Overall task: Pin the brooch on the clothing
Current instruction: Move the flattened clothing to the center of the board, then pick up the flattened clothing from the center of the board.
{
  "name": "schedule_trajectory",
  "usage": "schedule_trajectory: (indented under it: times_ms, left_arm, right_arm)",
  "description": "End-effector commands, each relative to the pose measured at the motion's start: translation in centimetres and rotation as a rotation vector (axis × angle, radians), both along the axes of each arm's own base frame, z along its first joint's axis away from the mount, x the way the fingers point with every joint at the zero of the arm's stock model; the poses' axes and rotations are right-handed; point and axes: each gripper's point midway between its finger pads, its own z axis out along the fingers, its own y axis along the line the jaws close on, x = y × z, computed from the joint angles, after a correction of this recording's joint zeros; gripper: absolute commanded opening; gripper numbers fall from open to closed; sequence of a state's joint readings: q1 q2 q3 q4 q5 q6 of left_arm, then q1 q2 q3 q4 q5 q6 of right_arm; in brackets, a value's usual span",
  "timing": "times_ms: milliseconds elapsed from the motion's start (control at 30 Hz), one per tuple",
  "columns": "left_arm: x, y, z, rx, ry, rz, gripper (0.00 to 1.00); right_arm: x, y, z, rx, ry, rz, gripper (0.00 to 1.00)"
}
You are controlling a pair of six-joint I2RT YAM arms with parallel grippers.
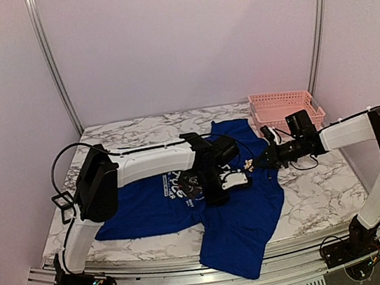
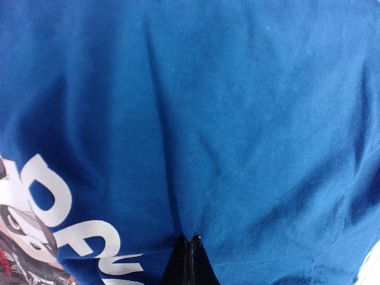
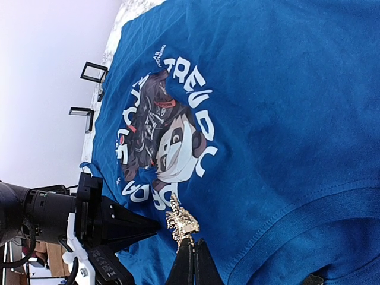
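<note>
The royal-blue T-shirt (image 1: 246, 212) lies spread on the marble table, its round panda print (image 3: 163, 139) left of centre. My left gripper (image 2: 189, 238) is shut, pinching a raised fold of the shirt fabric (image 2: 237, 119) just right of the print. It also shows in the right wrist view as black pointed fingers (image 3: 127, 225). My right gripper (image 3: 191, 242) is shut on a small gold brooch (image 3: 181, 219), held just above the shirt below the print's lettering and close to the left gripper's tips. From above, the brooch (image 1: 251, 166) sits between the two grippers.
A pink basket (image 1: 284, 108) stands at the table's back right. Small black frame stands (image 1: 63, 205) sit at the left edge. A shirt sleeve hangs over the near table edge (image 1: 228, 261). The collar rib (image 3: 320, 219) lies right of the right gripper.
</note>
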State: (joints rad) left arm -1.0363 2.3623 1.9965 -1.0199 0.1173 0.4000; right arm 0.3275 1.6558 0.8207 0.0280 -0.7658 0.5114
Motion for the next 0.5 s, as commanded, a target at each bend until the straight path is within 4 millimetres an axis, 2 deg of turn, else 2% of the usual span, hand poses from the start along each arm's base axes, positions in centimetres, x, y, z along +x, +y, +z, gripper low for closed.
schedule_trajectory:
  times_ms: [0, 100, 300, 400, 467]
  left_arm:
    - [-0.8, 0.0, 1.7, -0.053, 0.032, 0.007, 0.0]
    - [-0.7, -0.2, 2.8, -0.076, 0.021, 0.013, 0.0]
    - [-1.1, -1.1, 6.5, -0.175, 0.021, 0.011, 0.0]
    - [-1.7, -1.1, 6.8, -0.184, 0.043, -0.001, 0.0]
    - [-2.1, -1.0, 6.1, -0.174, 0.061, -0.005, 0.0]
  right_arm:
    - [-0.6, 1.0, 0.3, 0.028, 0.002, 0.024, 0.0]
    - [-1.1, 1.6, 0.0, 0.028, 0.017, 0.042, 0.0]
    - [-2.1, 2.7, 0.4, 0.076, 0.033, 0.081, 0.0]
    - [-2.7, 3.4, 0.6, 0.089, 0.041, 0.11, 0.0]
    - [-3.0, 3.8, 0.5, 0.096, 0.045, 0.124, 0.0]
